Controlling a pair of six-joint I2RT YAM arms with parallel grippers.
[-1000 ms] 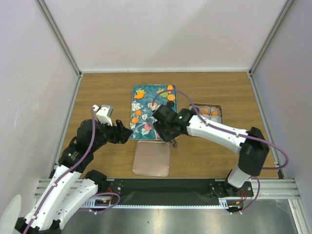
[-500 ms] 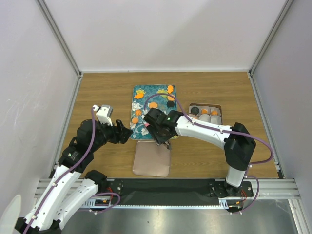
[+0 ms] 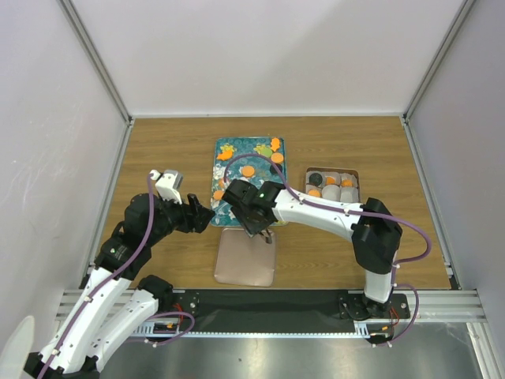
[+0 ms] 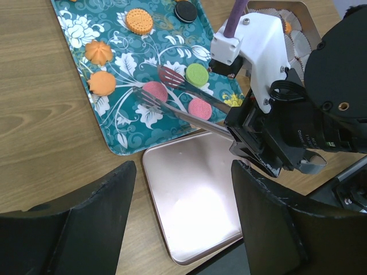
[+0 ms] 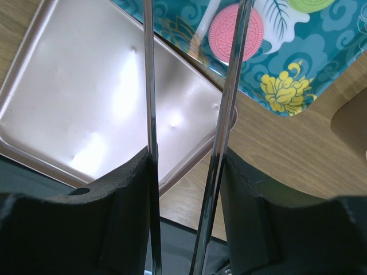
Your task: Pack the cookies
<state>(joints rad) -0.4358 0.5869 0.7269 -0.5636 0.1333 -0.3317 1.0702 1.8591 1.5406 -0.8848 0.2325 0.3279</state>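
The cookies lie on the teal flowered tray [image 4: 123,134]: several orange ones [image 4: 139,21], a black one [image 4: 184,10], a green one [image 4: 196,74] and two pink ones [image 4: 155,91] [image 4: 199,108]. My right gripper [image 3: 251,215] is shut on metal tongs [image 4: 189,106], whose spread, empty tips stand over the near pink cookies. In the right wrist view the tongs' arms [image 5: 150,86] run between my right gripper's [image 5: 186,172] fingers, with a pink cookie [image 5: 235,32] beyond. My left gripper [image 4: 183,172] is open and empty above the table.
A rectangular tin [image 3: 332,184] with paper cups holding several cookies stands right of the tray [image 3: 237,150]. The rose-gold lid [image 3: 246,257] lies just in front of the tray. My left gripper [image 3: 201,215] hovers left of the tray's near corner. White walls enclose the table.
My right arm has swung left with the tongs, from the tray's right edge to over its near end. The left arm has not moved.
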